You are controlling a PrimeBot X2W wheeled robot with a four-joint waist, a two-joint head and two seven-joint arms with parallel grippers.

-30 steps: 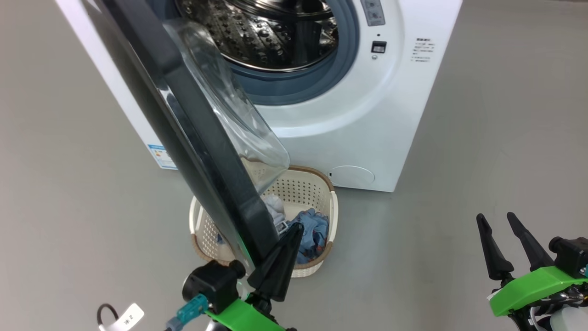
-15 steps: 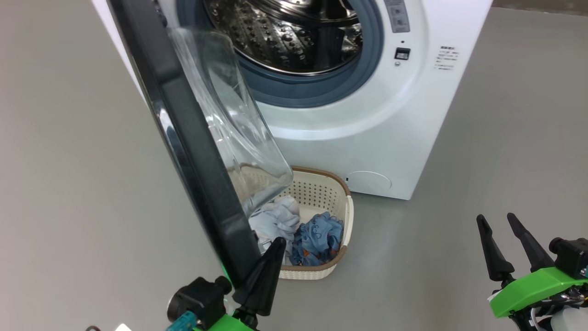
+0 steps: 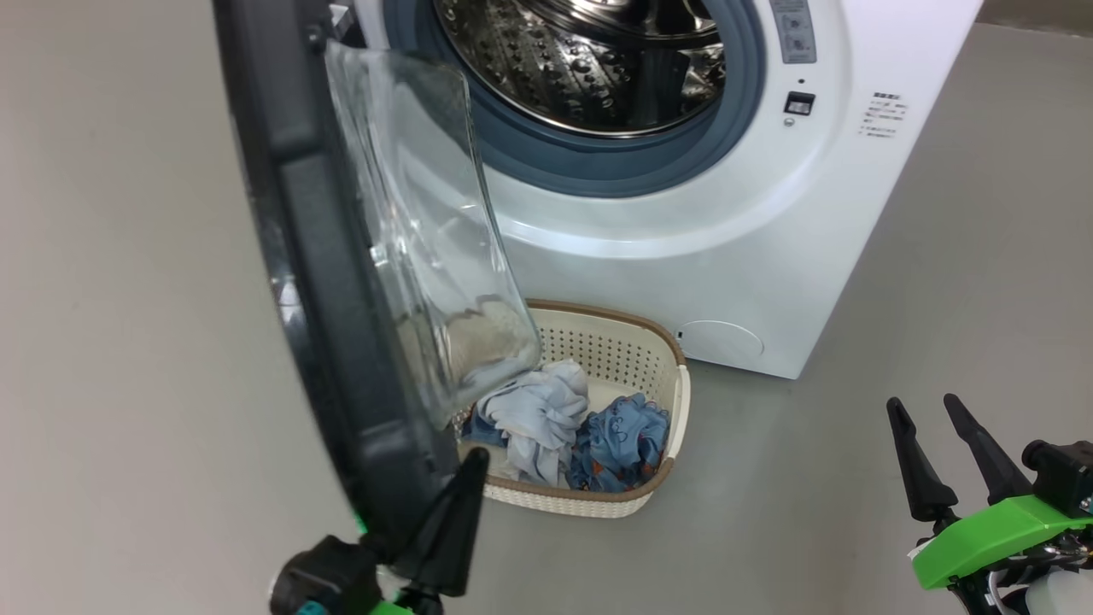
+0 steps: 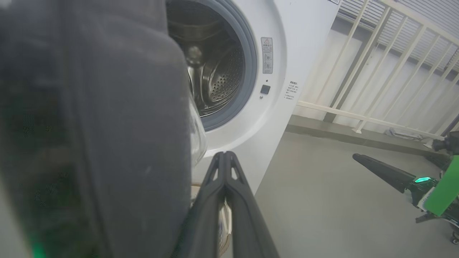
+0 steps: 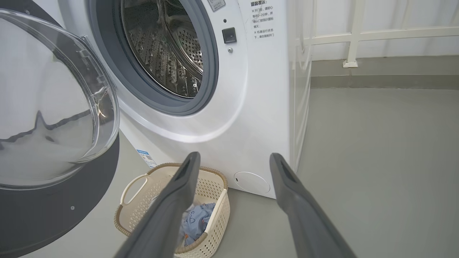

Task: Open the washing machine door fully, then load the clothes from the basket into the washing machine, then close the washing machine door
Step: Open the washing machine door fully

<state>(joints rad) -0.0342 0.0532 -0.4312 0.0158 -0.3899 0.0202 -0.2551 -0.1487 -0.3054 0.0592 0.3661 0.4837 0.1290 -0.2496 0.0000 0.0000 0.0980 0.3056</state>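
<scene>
Head: washing machine door [image 3: 290,213] hangs partway out from the washing machine [image 3: 768,256]. Left gripper [image 3: 468,478], fingers pressed together, sits against its lower rim, contact likely.
Left wrist: rim blurred. Push steadily away from the machine.
Right wrist: right gripper [image 5: 233,157] spread, empty. Clothes [image 5: 197,220] in basket [image 5: 141,211] at the machine's foot.

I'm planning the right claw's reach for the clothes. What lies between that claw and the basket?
Only bare grey floor lies between the open right claw and the basket. The head view shows this.
</scene>
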